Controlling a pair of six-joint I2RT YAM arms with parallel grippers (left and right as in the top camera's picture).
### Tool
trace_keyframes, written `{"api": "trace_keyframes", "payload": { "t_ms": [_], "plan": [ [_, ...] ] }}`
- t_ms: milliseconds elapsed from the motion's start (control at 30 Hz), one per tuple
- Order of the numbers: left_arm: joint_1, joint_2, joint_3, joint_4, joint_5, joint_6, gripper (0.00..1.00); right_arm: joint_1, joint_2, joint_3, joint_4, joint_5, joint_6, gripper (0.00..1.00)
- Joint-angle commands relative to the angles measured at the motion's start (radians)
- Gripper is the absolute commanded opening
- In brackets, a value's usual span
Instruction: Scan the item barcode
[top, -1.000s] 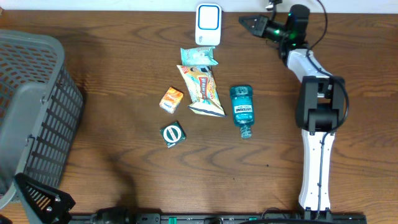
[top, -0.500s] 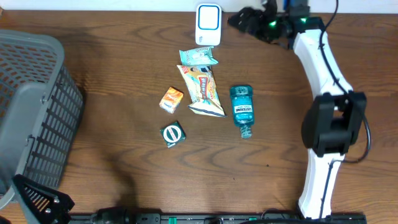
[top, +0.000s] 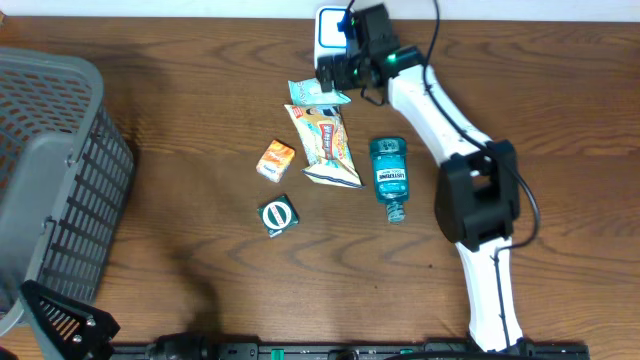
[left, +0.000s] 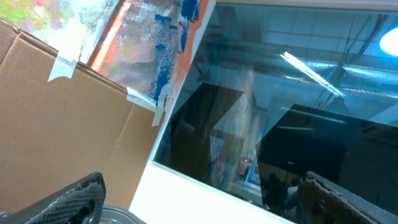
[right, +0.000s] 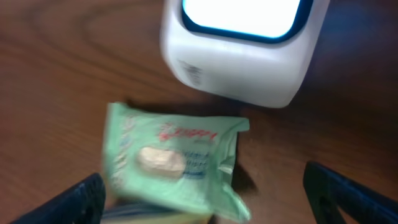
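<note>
Nothing has been scanned yet, as far as the pictures show, because no item is being held up to the white scanner (top: 334, 22). The right gripper (top: 335, 68) hangs over the green packet (right: 168, 162) with its jaws wide and nothing in them. I think picking up that packet is the next job. After that, its barcode must be turned to the scanner's bright window. The green packet lies flat on the table (top: 200, 100), just below the scanner and touching the top of the snack bag (top: 326, 146). The left gripper (left: 205, 196) is off at the near left corner. Its jaws are wide too, holding nothing, and it points up at a window. The blue mouthwash bottle (top: 388, 178) says LISTERINE on its label. The green packet has red writing, but it is too blurry to read. The snack bag and the small orange box (top: 276, 160) have print too small to read. The dark green box (top: 278, 216) shows a white ring with a bar across it. A grey basket (top: 60, 150) sits on the left.
</note>
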Motion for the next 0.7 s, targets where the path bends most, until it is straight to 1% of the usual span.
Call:
{"api": "trace_keyframes", "payload": {
  "t_ms": [0, 100, 167, 233, 300, 333, 367, 433, 467, 567, 667],
  "plan": [
    [0.003, -0.002, 0.002, 0.005, 0.013, -0.009, 0.98, 0.014, 0.069, 0.0, 0.069, 0.003, 0.095, 0.94],
    [0.003, -0.002, 0.002, 0.005, 0.013, -0.009, 0.98, 0.015, 0.102, 0.0, 0.109, -0.06, 0.133, 0.92],
    [0.003, -0.002, 0.002, 0.005, 0.013, -0.009, 0.98, 0.021, 0.121, 0.0, 0.111, -0.064, 0.159, 0.86],
    [0.003, -0.002, 0.002, 0.005, 0.013, -0.009, 0.98, 0.031, 0.146, 0.0, 0.11, -0.064, 0.158, 0.79],
    [0.003, -0.002, 0.002, 0.005, 0.013, -0.009, 0.98, 0.04, 0.172, 0.0, 0.097, -0.06, 0.158, 0.64],
    [0.003, -0.002, 0.002, 0.005, 0.013, -0.009, 0.98, 0.042, 0.184, 0.0, 0.081, -0.057, 0.158, 0.54],
    [0.003, -0.002, 0.002, 0.005, 0.013, -0.009, 0.98, 0.042, 0.192, 0.0, 0.063, -0.054, 0.158, 0.42],
    [0.003, -0.002, 0.002, 0.006, 0.013, -0.009, 0.98, 0.04, 0.196, 0.0, 0.015, -0.018, 0.157, 0.22],
    [0.003, -0.002, 0.002, 0.006, 0.012, -0.009, 0.98, 0.036, 0.192, 0.0, -0.01, 0.015, 0.157, 0.15],
    [0.003, -0.002, 0.002, 0.006, 0.013, -0.009, 0.98, 0.01, 0.148, 0.001, -0.061, 0.057, 0.144, 0.01],
    [0.003, -0.002, 0.002, 0.01, 0.013, -0.009, 0.98, -0.039, 0.059, 0.001, -0.114, 0.057, 0.142, 0.01]
  ]
}}
